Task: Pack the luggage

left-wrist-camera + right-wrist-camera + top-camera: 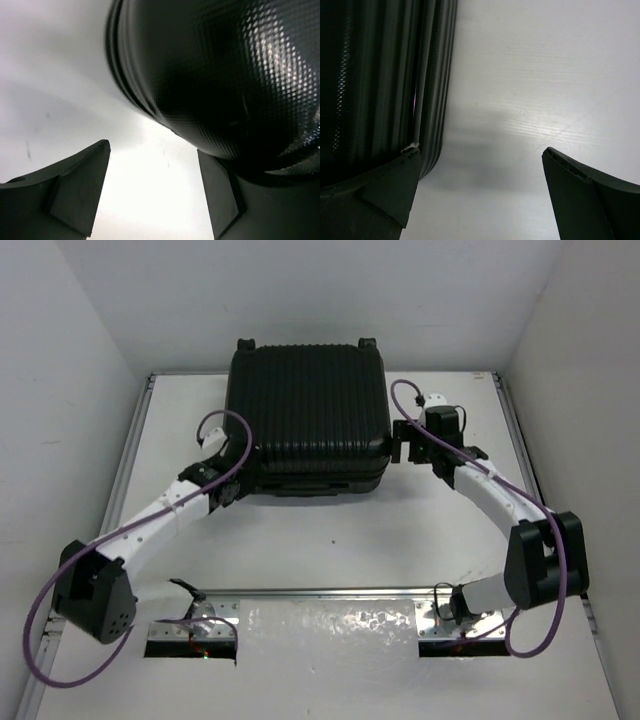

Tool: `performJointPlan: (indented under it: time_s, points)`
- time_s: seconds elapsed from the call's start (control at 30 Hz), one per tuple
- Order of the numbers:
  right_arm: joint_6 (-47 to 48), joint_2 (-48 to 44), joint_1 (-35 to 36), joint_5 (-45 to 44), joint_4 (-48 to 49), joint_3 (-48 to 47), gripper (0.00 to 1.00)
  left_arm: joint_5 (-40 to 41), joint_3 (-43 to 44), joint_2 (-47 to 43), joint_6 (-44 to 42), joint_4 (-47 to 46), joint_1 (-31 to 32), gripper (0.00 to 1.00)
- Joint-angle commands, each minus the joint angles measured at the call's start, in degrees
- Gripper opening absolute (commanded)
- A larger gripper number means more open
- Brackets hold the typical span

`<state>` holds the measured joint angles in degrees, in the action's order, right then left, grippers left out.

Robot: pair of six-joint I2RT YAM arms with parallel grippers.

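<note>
The luggage (307, 410), a big black ribbed hard-shell suitcase, lies flat at the back middle of the table with its lid down and two small wheels at its far edge. My left gripper (232, 483) is at its near left corner. In the left wrist view the left gripper (153, 147) is open over bare table, and the rounded textured corner of the luggage (225, 75) looms above the right finger. My right gripper (405, 445) is at the right side of the luggage. In the right wrist view it (480, 150) is open, its left finger touching the ribbed side of the luggage (380, 80).
The white table (330, 540) has raised rails along its left and right edges. White walls close in the back and both sides. Purple cables loop off both arms. A metal mounting strip (330, 592) runs along the near edge between the arm bases.
</note>
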<state>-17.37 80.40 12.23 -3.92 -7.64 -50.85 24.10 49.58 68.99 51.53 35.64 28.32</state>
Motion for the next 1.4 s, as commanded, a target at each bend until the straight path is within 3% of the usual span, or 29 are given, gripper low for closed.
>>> performJointPlan:
  time_s: [0.0,0.13,0.23,0.33,0.4,0.57,0.7,0.73,0.83,0.93,0.97,1.1,1.37]
  points:
    - [5.39,2.65,6.30,3.75,2.89,-5.74,0.99,1.39,6.48,5.08,-2.39,-8.13,-6.77,0.69]
    - [9.97,4.93,17.00,12.77,7.28,-7.24,0.99,2.44,18.22,10.54,-9.33,-6.12,-12.65,0.72]
    - [12.79,8.62,22.99,19.00,11.67,-10.49,0.99,4.98,26.32,14.85,-12.50,-3.31,-15.47,0.88]
    - [11.92,13.90,24.33,21.32,8.10,-16.99,0.99,5.69,33.97,17.93,-13.21,1.78,-18.02,0.91]
    - [10.87,12.34,24.25,21.07,8.77,-15.35,0.99,5.09,35.93,16.80,-12.42,4.16,-18.03,0.93]
    - [7.36,3.11,23.54,6.42,10.45,-4.02,0.99,-1.50,23.22,2.16,-3.57,-4.06,-18.03,1.00]
    - [2.44,-2.17,18.03,8.48,10.45,0.22,0.99,-16.51,2.86,-8.34,0.84,-34.59,-18.03,1.00]
    - [0.25,-2.79,16.79,8.93,10.36,1.62,0.99,-17.76,1.15,-8.69,2.25,-38.06,-18.03,1.00]
    - [-1.53,-6.64,12.74,8.85,11.06,4.52,0.99,-17.15,-0.35,-6.86,8.92,-32.22,-17.95,1.00]
    - [-0.92,-9.99,11.41,7.00,10.02,6.99,0.99,-17.77,-8.95,-7.63,18.74,-35.19,-16.98,0.98]
    - [-0.83,-10.44,11.15,6.91,9.58,7.25,0.99,-18.20,-15.15,-8.17,20.96,-41.46,-16.28,0.94]
    - [-0.65,-11.32,10.98,7.52,9.66,8.05,0.99,-19.09,-25.82,-7.91,29.76,-53.72,-15.48,0.87]
    - [-0.83,-11.76,10.89,9.11,12.03,9.98,0.99,-21.46,-31.92,5.09,33.99,-79.02,-14.69,0.71]
